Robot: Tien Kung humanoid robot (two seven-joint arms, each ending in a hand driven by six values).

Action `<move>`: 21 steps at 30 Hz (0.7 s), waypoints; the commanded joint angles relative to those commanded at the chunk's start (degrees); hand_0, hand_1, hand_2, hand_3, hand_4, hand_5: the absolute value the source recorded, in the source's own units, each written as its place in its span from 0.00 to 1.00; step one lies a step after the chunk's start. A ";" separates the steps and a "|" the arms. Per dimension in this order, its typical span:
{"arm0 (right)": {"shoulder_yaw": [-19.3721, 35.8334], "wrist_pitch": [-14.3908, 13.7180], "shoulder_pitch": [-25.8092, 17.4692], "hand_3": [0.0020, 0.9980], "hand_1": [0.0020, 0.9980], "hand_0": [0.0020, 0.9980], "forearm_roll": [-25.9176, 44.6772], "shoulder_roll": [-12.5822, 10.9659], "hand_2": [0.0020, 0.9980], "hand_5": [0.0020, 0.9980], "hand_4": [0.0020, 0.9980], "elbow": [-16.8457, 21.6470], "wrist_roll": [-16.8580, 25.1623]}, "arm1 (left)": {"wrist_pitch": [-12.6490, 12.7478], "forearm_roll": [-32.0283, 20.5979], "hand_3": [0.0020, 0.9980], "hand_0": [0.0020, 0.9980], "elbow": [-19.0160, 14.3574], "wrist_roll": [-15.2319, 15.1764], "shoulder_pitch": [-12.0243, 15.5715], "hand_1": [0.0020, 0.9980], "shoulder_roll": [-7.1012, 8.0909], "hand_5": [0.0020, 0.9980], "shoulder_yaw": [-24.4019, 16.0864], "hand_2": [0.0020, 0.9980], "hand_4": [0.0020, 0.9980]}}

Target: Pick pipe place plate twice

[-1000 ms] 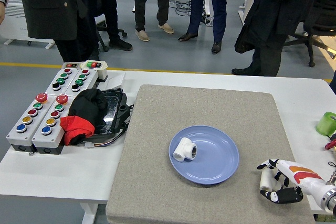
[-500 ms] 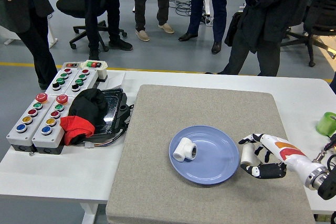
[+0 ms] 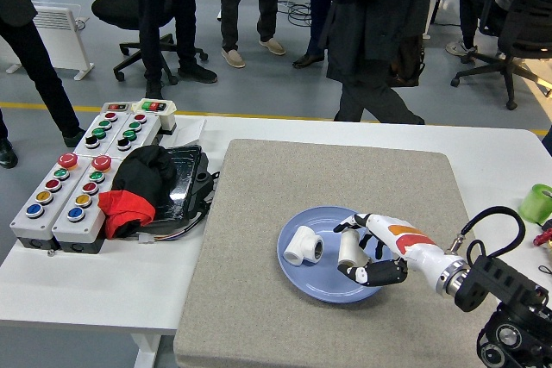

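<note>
In the head view, a grey mat [image 3: 345,196] is spread over the middle of a white table [image 3: 500,161], and a blue plate [image 3: 321,286] is set on the mat's near half. A white T-shaped pipe fitting [image 3: 303,246] is seen lying on the left part of the plate, with one open end turned toward the right.

The right hand [image 3: 369,251] is reached in from the lower right corner, above the plate's right half. Its fingers [image 3: 373,275] are wrapped around a white pipe piece [image 3: 350,250], which is held roughly upright between thumb and fingers, just to the right of the fitting and apart from it. Whether the held piece is touching the plate's surface cannot be told. Behind the white, orange-marked hand, a black wrist and arm [image 3: 496,286] with a looped cable are visible.

On the left side of the table, two grey button boxes [image 3: 65,200] with red, green, yellow and blue buttons are placed side by side, and further boxes [image 3: 129,127] are set behind them. Beside these, a black tray [image 3: 185,183] is partly covered by a black and red cloth [image 3: 134,191]. A green object [image 3: 536,204] is seen at the table's right edge.

Several people [image 3: 371,32] in dark clothes are standing on the grey floor beyond the far side of the table, away from it.
</note>
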 joint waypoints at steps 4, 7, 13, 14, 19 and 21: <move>-1.20 -0.84 0.72 0.74 0.50 0.36 -1.44 0.27 0.61 0.31 0.66 -1.05 -0.11 | 0.01 -0.10 0.65 0.72 0.00 0.01 0.02 0.75 0.03 1.00 0.03 0.70 0.41; -2.26 -1.55 1.24 0.74 0.50 0.36 -2.65 0.36 0.61 0.31 0.66 -1.62 -0.27 | 0.01 -0.01 0.65 0.72 0.00 0.04 0.04 0.75 0.02 1.00 -0.04 0.70 0.41; -3.91 -2.28 1.74 0.75 0.54 0.42 -4.61 0.69 0.65 0.31 0.66 -2.79 -0.94 | -0.08 0.25 0.65 0.72 0.00 0.08 0.04 0.75 -0.01 1.00 -0.17 0.70 0.41; -4.18 -2.24 1.74 0.75 0.54 0.42 -4.88 0.71 0.65 0.31 0.66 -3.00 -1.15 | -0.09 0.22 0.65 0.72 0.00 0.06 0.06 0.75 -0.02 1.00 -0.12 0.70 0.41; -4.95 -2.11 1.80 0.85 0.78 0.79 -5.81 0.94 0.88 0.33 0.68 -3.95 -1.44 | -0.11 0.16 0.65 0.72 -0.01 0.03 0.25 0.75 -0.08 1.00 -0.04 0.70 0.41; -5.03 -1.94 1.80 0.85 0.78 0.79 -5.99 1.02 0.88 0.33 0.68 -4.15 -1.54 | -0.13 0.22 0.65 0.72 -0.01 0.03 0.30 0.75 -0.10 1.00 -0.06 0.70 0.41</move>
